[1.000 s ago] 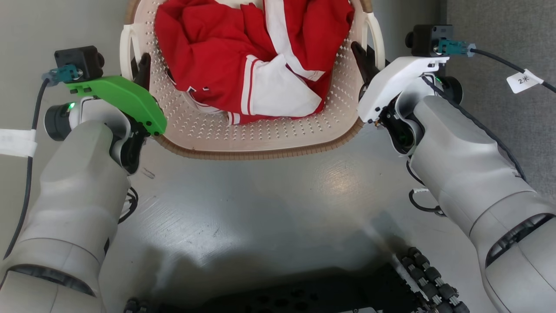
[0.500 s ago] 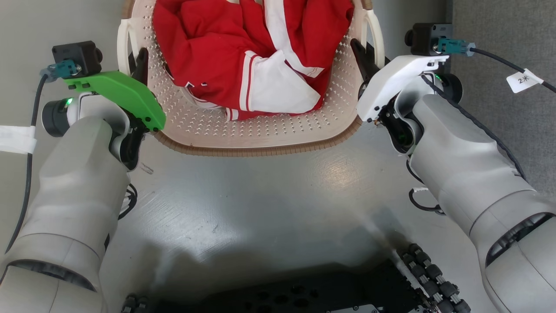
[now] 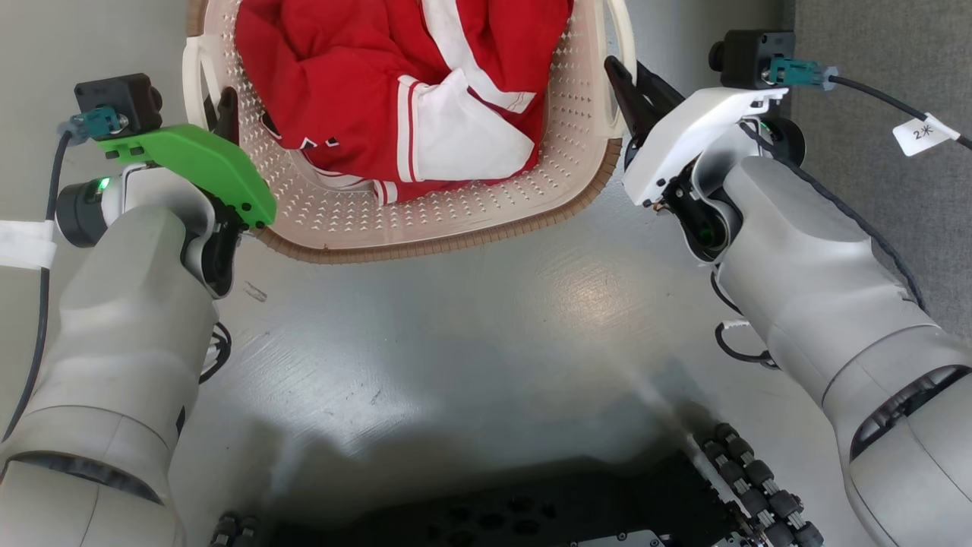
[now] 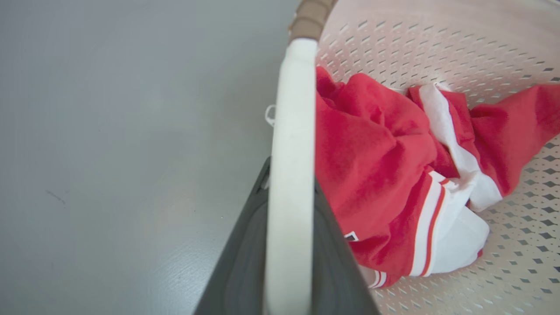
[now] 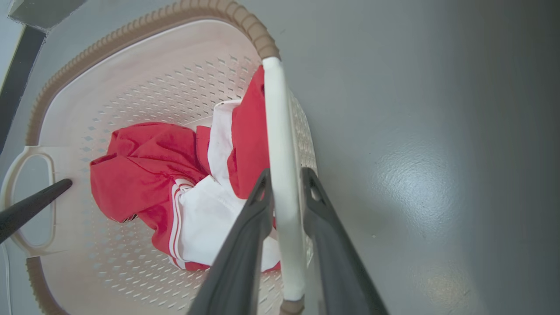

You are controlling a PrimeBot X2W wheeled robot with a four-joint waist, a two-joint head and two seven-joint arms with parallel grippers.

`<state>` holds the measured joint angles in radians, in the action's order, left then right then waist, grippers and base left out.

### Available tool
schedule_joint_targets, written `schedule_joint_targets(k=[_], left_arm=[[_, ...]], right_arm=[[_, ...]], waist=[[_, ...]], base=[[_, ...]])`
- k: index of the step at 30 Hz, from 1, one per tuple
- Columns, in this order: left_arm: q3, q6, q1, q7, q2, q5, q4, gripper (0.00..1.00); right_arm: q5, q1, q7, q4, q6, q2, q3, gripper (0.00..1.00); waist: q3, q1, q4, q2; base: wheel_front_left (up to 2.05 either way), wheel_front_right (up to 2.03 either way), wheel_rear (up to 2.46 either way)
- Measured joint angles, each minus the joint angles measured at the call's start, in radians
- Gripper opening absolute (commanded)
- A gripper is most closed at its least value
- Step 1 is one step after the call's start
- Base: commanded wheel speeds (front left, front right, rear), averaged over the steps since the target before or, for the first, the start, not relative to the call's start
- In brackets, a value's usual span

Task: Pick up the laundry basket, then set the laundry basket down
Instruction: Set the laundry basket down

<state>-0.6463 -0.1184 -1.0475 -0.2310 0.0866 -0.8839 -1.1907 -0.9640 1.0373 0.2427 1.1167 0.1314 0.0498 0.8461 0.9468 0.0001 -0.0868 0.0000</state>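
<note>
The laundry basket [image 3: 456,220] is cream-white with perforated walls and a brown rim, and it fills the top of the head view. Crumpled red and white clothing [image 3: 395,91] lies inside it. My left gripper [image 3: 224,114], under its green cover, is shut on the basket's left white handle [image 4: 291,131], which runs between its dark fingers [image 4: 245,245]. My right gripper [image 3: 626,87] is opening around the right handle [image 5: 280,131], a finger on each side [image 5: 284,173]. A left fingertip [image 5: 35,205] pokes through the far handle in the right wrist view.
Glossy grey floor [image 3: 456,342] lies below the basket. My dark base with roller wheels [image 3: 744,479] sits at the bottom edge. Grey carpet [image 3: 873,45] starts at the right. A white tape strip [image 3: 23,243] lies at the far left.
The basket and my left gripper have shifted left and slightly up in the head view, while my right gripper has barely moved. The floor marks have stayed nearly in place.
</note>
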Motion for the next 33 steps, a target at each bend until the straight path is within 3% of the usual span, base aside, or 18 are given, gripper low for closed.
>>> schedule_joint_targets(k=[1, 2, 18, 33], left_arm=[[0.005, 0.000, 0.000, 0.000, -0.001, -0.002, -0.001, 0.12], [0.007, 0.000, 0.000, 0.000, -0.001, -0.003, -0.003, 0.98], [-0.002, -0.004, -0.003, -0.009, -0.001, -0.003, -0.026, 1.00], [-0.004, -0.005, 0.071, -0.012, 0.001, -0.003, -0.046, 1.00]], right_arm=[[-0.004, 0.000, 0.000, 0.002, 0.000, 0.000, 0.000, 0.66], [-0.005, 0.000, 0.000, 0.004, 0.000, 0.000, 0.000, 1.00], [-0.014, 0.000, 0.003, 0.024, 0.000, 0.009, 0.007, 1.00], [-0.025, -0.052, 0.004, 0.027, 0.000, 0.009, 0.028, 1.00]], waist=[[0.000, 0.0000, 0.000, 0.0000], [0.000, 0.0000, 0.000, 0.0000], [-0.020, -0.0001, -0.001, 0.0000], [-0.127, -0.0001, -0.008, 0.0000]], base=[[0.00, 0.00, 0.00], [0.00, 0.00, 0.00], [0.00, 0.00, 0.00], [0.00, 0.00, 0.00]])
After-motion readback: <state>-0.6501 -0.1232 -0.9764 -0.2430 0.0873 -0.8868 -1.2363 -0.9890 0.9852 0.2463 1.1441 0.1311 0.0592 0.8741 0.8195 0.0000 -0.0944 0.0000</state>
